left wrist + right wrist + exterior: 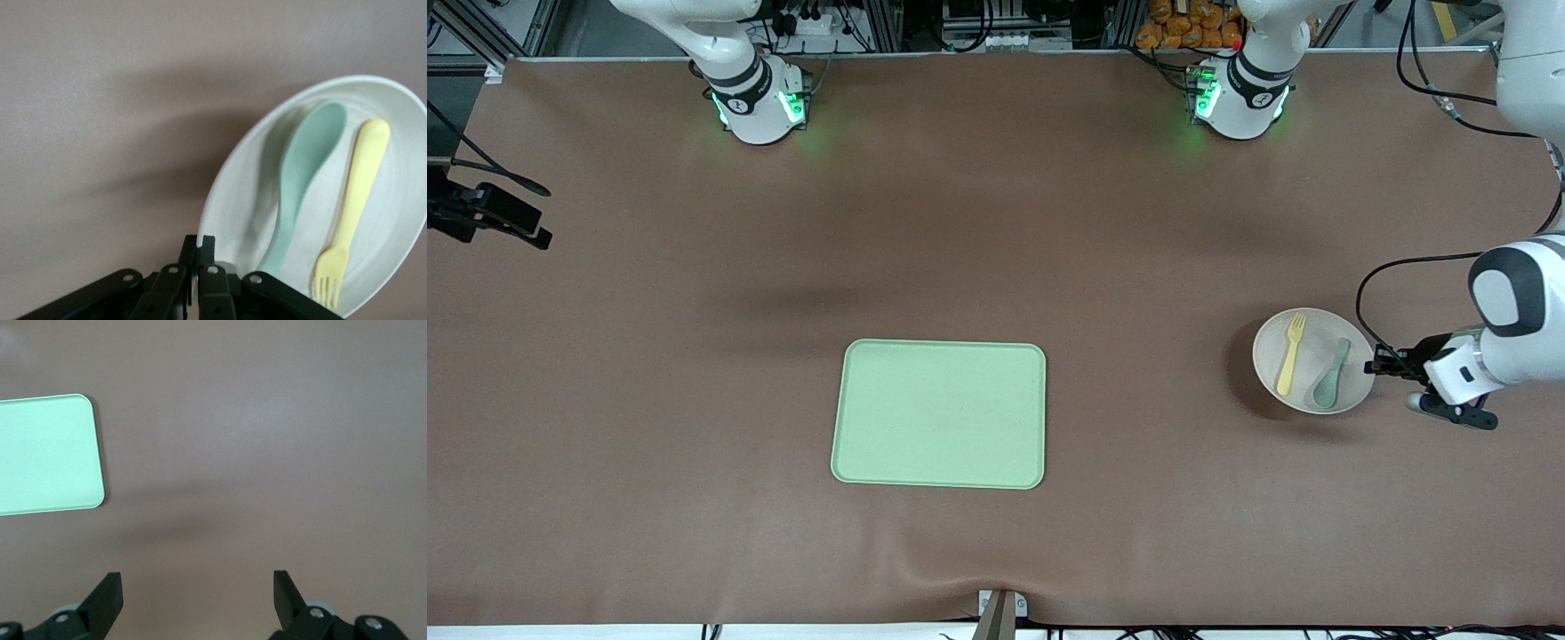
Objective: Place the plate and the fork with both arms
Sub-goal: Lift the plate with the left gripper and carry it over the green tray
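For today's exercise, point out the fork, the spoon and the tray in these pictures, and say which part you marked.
fork [1290, 355], front view, middle of its yellow handle.
spoon [1331, 375], front view, middle of its teal handle.
tray [939, 414], front view, bare centre of its green floor.

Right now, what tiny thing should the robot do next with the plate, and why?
Probably lift the plate slightly, keeping it level. The left gripper is shut on its rim, and the fork and spoon lie loose on it. The tray sits apart, toward the table's middle.
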Tool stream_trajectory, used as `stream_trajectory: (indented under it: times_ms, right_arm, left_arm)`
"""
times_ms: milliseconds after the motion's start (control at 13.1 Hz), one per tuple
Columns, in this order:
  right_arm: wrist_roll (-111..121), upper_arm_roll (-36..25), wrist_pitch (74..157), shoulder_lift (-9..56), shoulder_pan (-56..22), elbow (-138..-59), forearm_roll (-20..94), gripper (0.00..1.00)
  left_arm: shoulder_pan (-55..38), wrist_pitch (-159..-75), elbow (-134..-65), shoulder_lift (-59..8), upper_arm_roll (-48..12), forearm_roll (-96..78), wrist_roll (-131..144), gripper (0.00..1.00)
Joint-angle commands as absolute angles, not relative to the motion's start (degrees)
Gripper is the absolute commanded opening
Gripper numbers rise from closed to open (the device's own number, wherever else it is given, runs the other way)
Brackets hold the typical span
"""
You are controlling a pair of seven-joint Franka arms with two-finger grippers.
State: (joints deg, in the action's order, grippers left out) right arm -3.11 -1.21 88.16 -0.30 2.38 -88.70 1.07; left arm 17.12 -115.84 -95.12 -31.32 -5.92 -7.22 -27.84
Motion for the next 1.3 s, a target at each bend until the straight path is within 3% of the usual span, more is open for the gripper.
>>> stream_trajectory:
  times_ms: [0, 305, 916, 1221]
  right_arm:
    - [-3.4, -0.7, 87.4, 0.1, 3.3, -87.7, 1.9, 1.0]
    - [-3.4, -0.7, 87.4, 0.1, 3.3, -87.7, 1.9, 1.0]
    - [-3.4, -0.7, 87.4, 0.1, 3.3, -87.7, 1.9, 1.0]
    - [-3.6, -0.7, 87.4, 0.1, 3.3, -87.8, 1.8, 1.0]
  left_arm:
    - [16.4, -112.7, -92.3, -30.9, -6.2, -10.9, -22.6, 0.0]
    - [12.2, -112.6, -88.6, -33.2, -6.4, -11.3, -15.7, 0.0]
    - [-7.4, -112.0, -80.6, -37.9, -6.5, -13.8, 10.6, 0.0]
    - [-16.8, -116.8, -76.8, -40.9, -6.5, -16.0, 20.9, 0.0]
